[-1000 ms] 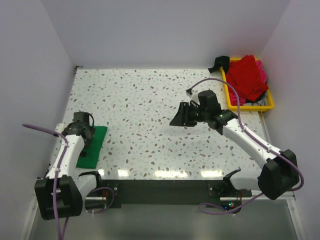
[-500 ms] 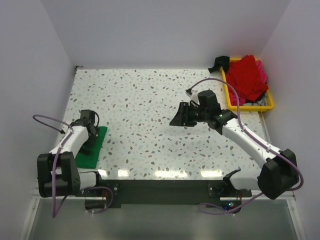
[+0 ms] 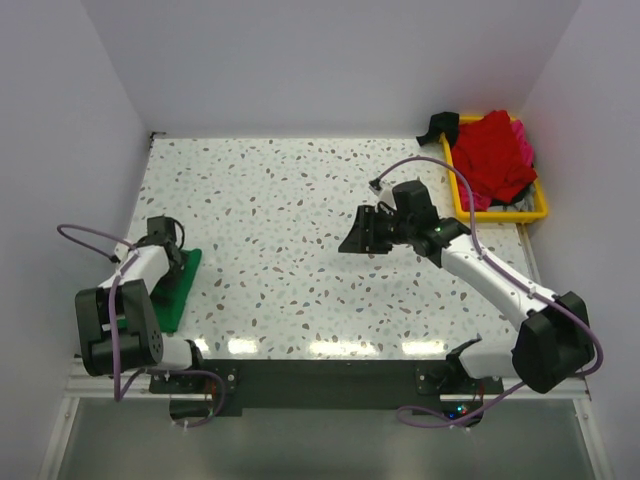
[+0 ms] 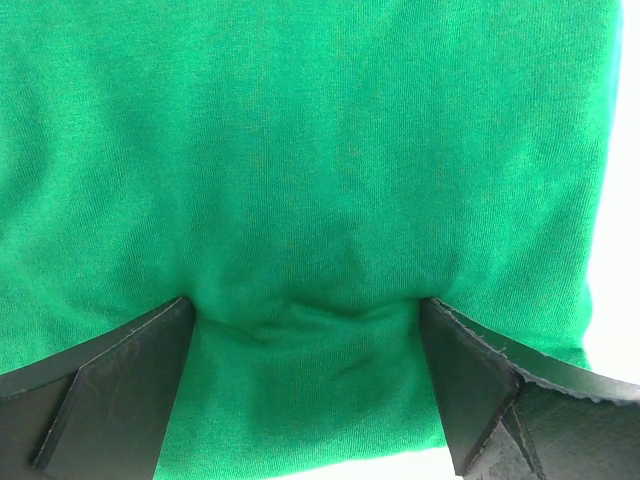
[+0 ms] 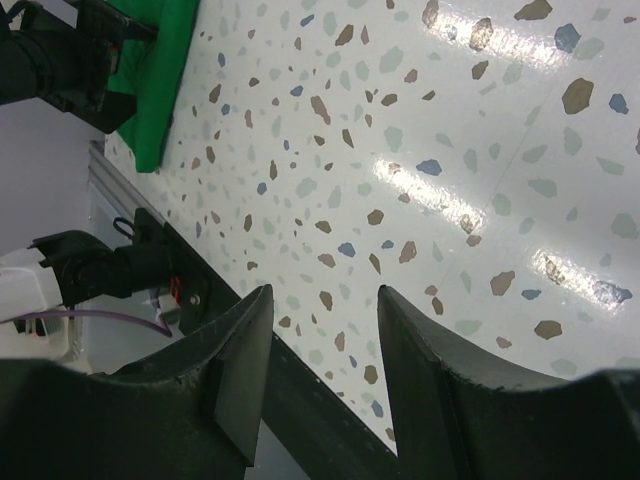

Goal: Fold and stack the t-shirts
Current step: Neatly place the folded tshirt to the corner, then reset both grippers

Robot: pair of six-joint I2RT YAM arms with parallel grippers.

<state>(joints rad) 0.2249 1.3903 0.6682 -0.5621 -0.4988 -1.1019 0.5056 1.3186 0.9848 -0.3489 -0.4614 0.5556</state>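
Folded bright green cloth t-shirt [image 3: 180,288], well apart from the yellow plastic tray [image 3: 500,213] heaped with red and pink t-shirts [image 3: 492,150]. Left gripper [image 4: 305,318]: 2 jaws spread, pressed onto the green cloth. Right gripper [image 5: 325,295], nearer the tray: jaws spread, empty.

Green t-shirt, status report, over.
Left gripper open, pressing folded green t-shirt. Right gripper open, empty. Red t-shirt, pink t-shirt in yellow tray. Nothing blocking.
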